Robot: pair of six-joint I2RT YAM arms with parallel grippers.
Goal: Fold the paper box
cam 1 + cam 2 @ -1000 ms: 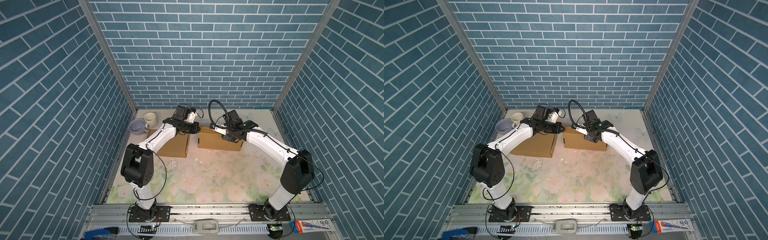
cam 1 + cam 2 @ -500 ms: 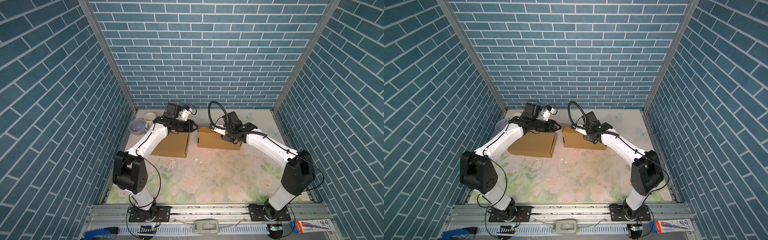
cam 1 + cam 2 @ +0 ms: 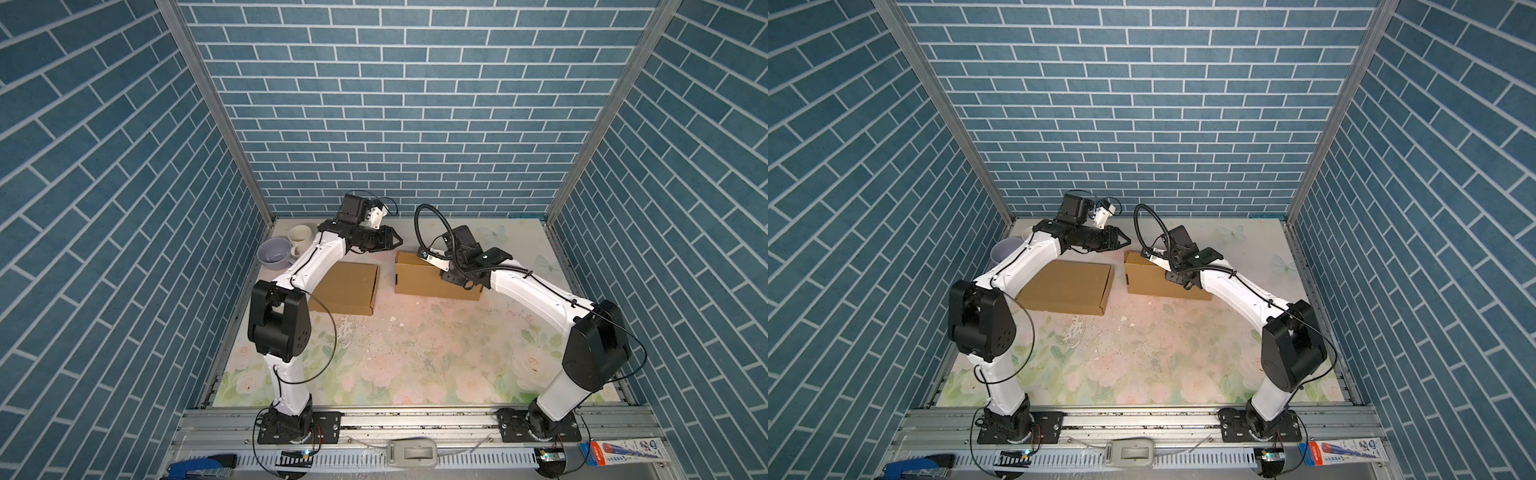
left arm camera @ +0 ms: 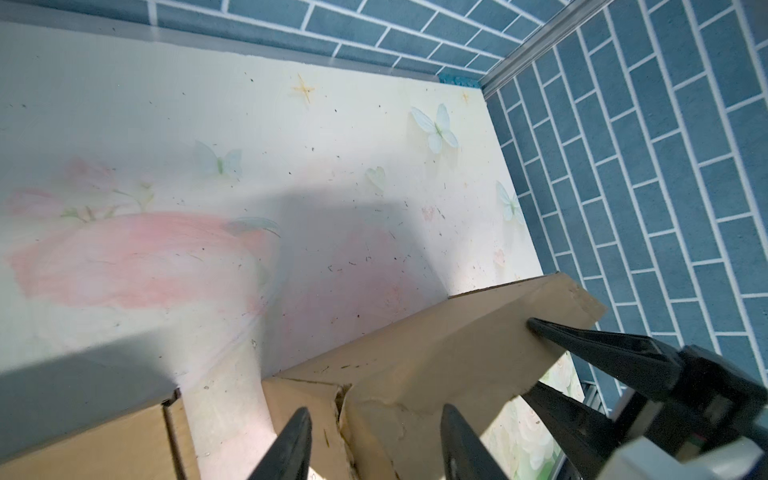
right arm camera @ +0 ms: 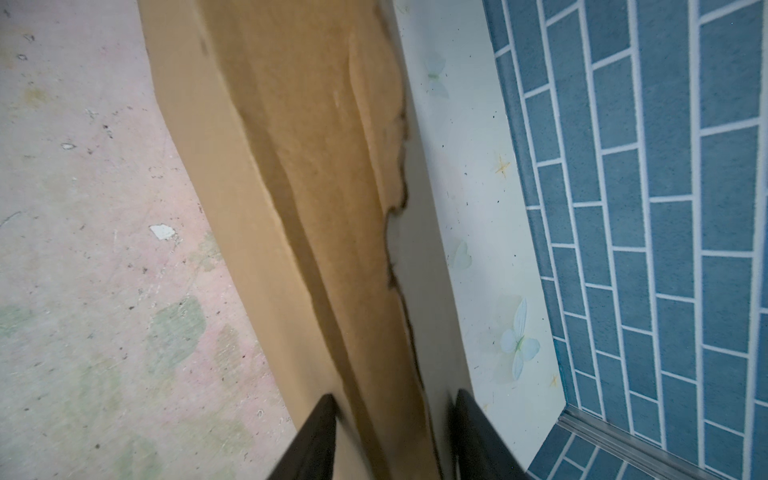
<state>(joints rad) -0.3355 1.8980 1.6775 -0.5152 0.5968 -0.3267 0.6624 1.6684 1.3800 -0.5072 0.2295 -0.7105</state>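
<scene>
The paper box [image 3: 415, 278] [image 3: 1144, 278] is brown cardboard and stands on its long side at the back of the table. My left gripper [image 3: 398, 241] [image 3: 1126, 241] hovers open just above its left end. In the left wrist view, the left gripper [image 4: 376, 440] has the box's torn corner [image 4: 353, 399] below it, untouched. My right gripper [image 5: 395, 432] straddles the narrow top of the box [image 5: 299, 166] near the right end. Its jaws stand apart, with a dark gap beside one finger [image 5: 469, 432]. The left wrist view shows the right gripper's fingers [image 4: 582, 345] either side of the box's far end.
A flat closed cardboard box [image 3: 349, 286] [image 3: 1071, 286] lies left of the paper box, under my left forearm. A purple cup [image 3: 272, 251] and a cream mug [image 3: 300, 237] stand in the back left corner. Brick walls close three sides. Small white scraps [image 3: 392, 319] dot the floral table.
My left gripper has opened, let go of the box's left end and lifted a little toward the back. The right jaws have widened slightly around the box.
</scene>
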